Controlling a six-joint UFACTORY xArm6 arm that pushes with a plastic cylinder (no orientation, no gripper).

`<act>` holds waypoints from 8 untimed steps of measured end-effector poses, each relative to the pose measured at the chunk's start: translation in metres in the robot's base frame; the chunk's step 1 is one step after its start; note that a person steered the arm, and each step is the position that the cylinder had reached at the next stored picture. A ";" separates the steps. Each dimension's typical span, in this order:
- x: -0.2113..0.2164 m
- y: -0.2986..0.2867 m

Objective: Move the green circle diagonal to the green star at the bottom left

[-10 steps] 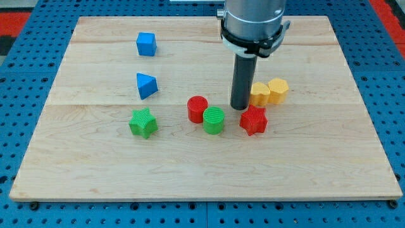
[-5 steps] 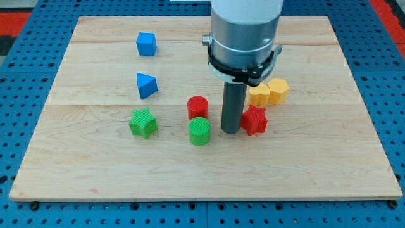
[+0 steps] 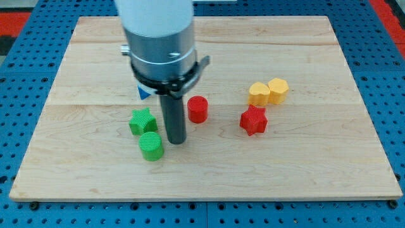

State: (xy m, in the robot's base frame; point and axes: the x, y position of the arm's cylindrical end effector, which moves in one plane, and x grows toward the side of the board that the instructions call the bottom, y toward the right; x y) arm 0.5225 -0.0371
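Six blocks are fully visible on the wooden board (image 3: pixel 329 158), plus a sliver of a blue block (image 3: pixel 143 93) poking out behind the arm housing (image 3: pixel 158 38); you can't make out its shape. No pincer on this rig, so you have no open or clenched state to read, just a dark rod. My tip (image 3: pixel 176 140) sits left of board centre, just to the right of the green circle (image 3: pixel 151 145); contact between them can't be confirmed. You see the green circle below and slightly right of the green star (image 3: pixel 143 121), the two touching or nearly so, both towards the bottom-left part of the board. Red cylinder (image 3: pixel 197 109) stands up and right of my tip, apart from it. Red star (image 3: pixel 254 120) lies further right, well clear. Two yellow blocks, yellow heart (image 3: pixel 259 94) and yellow hexagon (image 3: pixel 278 90), sit touching each other above the red star, towards the right edge.
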 end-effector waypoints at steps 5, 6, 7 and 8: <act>0.016 -0.067; 0.017 -0.035; 0.036 -0.020; 0.036 -0.019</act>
